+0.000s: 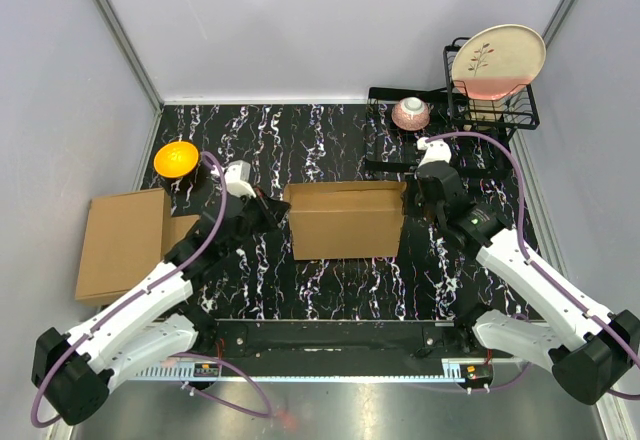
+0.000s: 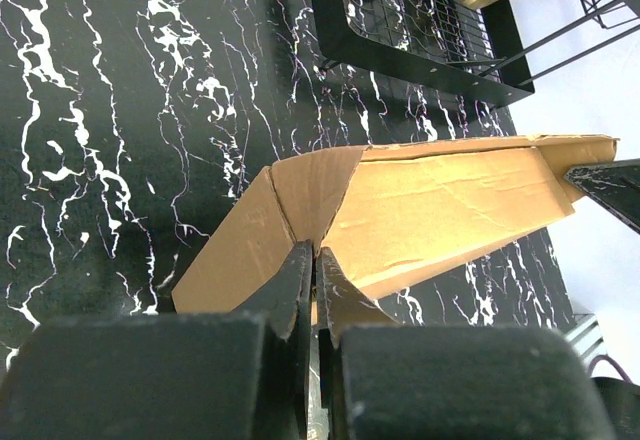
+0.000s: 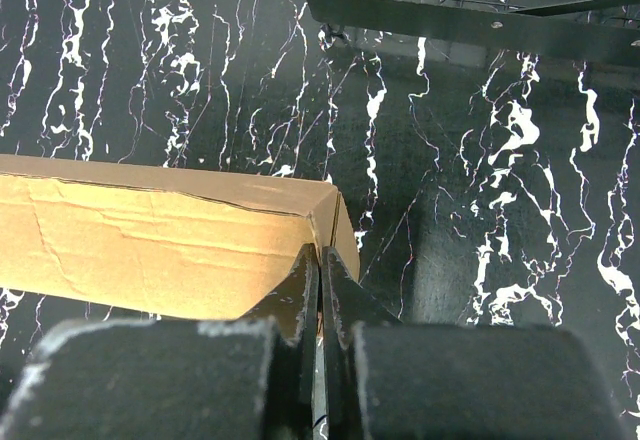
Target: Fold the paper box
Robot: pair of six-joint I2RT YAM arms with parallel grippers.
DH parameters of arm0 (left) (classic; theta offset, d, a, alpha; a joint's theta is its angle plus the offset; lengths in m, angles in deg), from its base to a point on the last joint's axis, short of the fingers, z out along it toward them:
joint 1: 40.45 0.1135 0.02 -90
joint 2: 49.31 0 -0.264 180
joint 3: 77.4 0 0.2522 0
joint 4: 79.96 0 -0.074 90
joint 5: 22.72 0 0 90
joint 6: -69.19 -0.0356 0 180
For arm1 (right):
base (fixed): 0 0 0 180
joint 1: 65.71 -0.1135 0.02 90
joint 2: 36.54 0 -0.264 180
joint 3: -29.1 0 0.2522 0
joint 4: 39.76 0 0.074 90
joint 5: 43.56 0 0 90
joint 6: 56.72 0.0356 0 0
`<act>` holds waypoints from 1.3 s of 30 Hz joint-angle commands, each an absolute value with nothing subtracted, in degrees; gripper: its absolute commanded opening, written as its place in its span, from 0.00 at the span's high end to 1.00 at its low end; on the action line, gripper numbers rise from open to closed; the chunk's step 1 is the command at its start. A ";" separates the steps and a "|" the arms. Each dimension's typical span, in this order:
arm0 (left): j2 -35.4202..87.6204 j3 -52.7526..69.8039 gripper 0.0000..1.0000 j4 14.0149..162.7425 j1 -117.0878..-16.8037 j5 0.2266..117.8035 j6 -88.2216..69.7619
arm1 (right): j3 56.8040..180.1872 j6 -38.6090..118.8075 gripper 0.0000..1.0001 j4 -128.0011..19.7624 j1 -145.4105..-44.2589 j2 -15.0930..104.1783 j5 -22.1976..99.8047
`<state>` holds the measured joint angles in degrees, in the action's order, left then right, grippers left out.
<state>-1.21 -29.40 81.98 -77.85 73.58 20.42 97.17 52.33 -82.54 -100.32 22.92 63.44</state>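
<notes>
The paper box [image 1: 345,222] is sitting in the middle of the tabletop [image 1: 250,140], between the two arms, already looking like a shallow rectangular shape. The left pincer [image 2: 312,260] is clenched tight, its tips meeting at the creased end flap on the box's left end. The right pincer [image 3: 320,260] is clenched too, its tips touching the right end corner. Both wrist views are showing cardboard caught between the jaws, so both appear to be grasping rather than pushing.

The arms are probably gripping the two end walls to seat them. The left flap is standing angled out from the body rather than flush, so the left tips should be gripping at the crease, not at the free edge. Both arms should be holding evenly, so that the box is not sliding sideways or bowing along its long wall.

Room is tight behind the right arm, where the black tray [image 3: 420,18], pink bowl [image 1: 411,113] and dish rack [image 1: 500,110] are standing near. The cardboard stack [image 1: 120,245] and orange bowl [image 1: 176,157] are crowding the left arm. Open marble is lying in front of the box and behind its left half.
</notes>
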 commanded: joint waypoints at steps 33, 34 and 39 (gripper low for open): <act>-1.41 -30.86 1.00 78.01 -90.37 91.97 9.51 | 96.74 55.26 1.00 -87.27 -102.45 14.96 66.22; -1.49 -30.86 1.00 78.01 -90.46 92.06 9.43 | 96.48 55.08 1.00 -87.10 -102.36 14.97 65.70; -1.41 -31.56 1.00 78.28 -91.07 93.29 9.78 | 93.67 55.87 1.00 -86.75 -102.27 14.53 64.81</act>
<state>-2.08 -30.89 83.53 -90.51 90.87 10.89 95.20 55.15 -86.84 -101.94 14.92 63.98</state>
